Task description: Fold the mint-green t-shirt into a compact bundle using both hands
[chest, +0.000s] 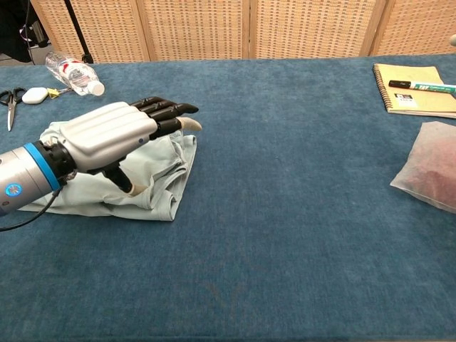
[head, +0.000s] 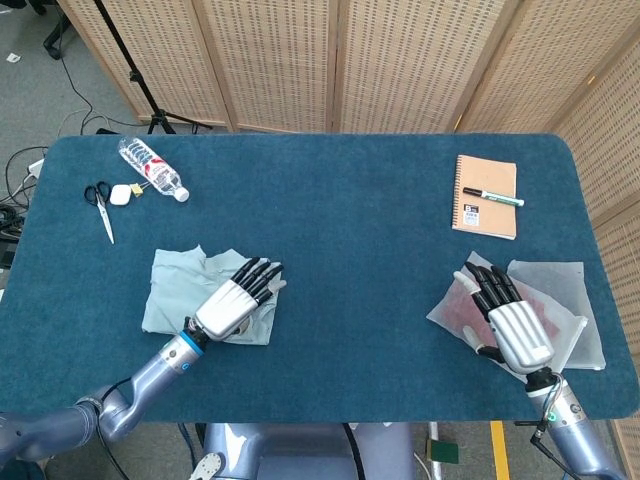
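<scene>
Head view: my left hand (head: 233, 303) lies flat over the right edge of the t-shirt (head: 180, 288), fingers stretched out side by side, pinching nothing. My right hand (head: 508, 318) — seen only here — rests over a clear bag (head: 455, 305), fingers straight and a little apart, gripping nothing.
Chest view: my left hand (chest: 117, 132) sits above the shirt's (chest: 92, 189) near right part; the thumb points down and touches the cloth — something the head view hides.
T-shirt: a rumpled mint-green bundle on the left front of the table.
Surface: a blue felt-like table (head: 340, 200); wicker screens (head: 300, 60) behind it, grey floor and cables at left.
Other things: bottle (head: 152, 168), scissors (head: 101, 207) and a small white object beside them at far left; notebook (head: 486, 195) with a pen (head: 492, 195) on it at far right.
In the way: my left hand covers the shirt's right edge.
</scene>
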Controlling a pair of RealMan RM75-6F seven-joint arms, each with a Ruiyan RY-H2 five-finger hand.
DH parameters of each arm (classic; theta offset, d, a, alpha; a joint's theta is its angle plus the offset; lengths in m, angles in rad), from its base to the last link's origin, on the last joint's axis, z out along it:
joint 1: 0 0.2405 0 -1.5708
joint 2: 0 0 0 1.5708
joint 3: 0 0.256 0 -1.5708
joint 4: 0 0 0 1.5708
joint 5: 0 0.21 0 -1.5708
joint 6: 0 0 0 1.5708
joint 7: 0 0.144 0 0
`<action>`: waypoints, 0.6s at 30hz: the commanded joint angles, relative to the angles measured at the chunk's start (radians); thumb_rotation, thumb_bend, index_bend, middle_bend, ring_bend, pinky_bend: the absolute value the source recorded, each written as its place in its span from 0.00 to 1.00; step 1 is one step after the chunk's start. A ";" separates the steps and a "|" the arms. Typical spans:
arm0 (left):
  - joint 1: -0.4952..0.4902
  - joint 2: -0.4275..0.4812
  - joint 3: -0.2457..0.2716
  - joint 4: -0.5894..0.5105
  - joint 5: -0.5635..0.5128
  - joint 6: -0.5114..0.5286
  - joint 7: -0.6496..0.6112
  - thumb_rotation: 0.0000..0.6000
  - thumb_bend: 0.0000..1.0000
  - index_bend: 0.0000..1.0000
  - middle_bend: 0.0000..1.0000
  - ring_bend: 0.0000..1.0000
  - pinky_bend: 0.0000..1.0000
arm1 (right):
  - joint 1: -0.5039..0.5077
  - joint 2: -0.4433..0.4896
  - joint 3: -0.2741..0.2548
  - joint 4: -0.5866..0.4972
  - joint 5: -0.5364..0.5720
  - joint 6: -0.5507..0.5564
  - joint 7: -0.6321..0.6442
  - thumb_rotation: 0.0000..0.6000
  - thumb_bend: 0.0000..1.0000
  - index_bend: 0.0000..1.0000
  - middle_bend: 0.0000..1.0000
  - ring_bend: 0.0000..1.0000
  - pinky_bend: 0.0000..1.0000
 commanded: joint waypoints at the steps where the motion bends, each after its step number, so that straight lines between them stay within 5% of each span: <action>1: -0.001 -0.011 0.013 -0.001 0.015 -0.001 0.007 1.00 0.14 0.00 0.00 0.00 0.00 | 0.000 0.000 0.000 0.000 0.000 0.000 0.001 1.00 0.44 0.00 0.00 0.00 0.00; 18: 0.000 -0.084 -0.010 0.100 -0.016 -0.029 0.016 1.00 0.14 0.00 0.00 0.00 0.00 | -0.002 0.004 -0.001 -0.001 -0.004 0.004 0.009 1.00 0.44 0.00 0.00 0.00 0.00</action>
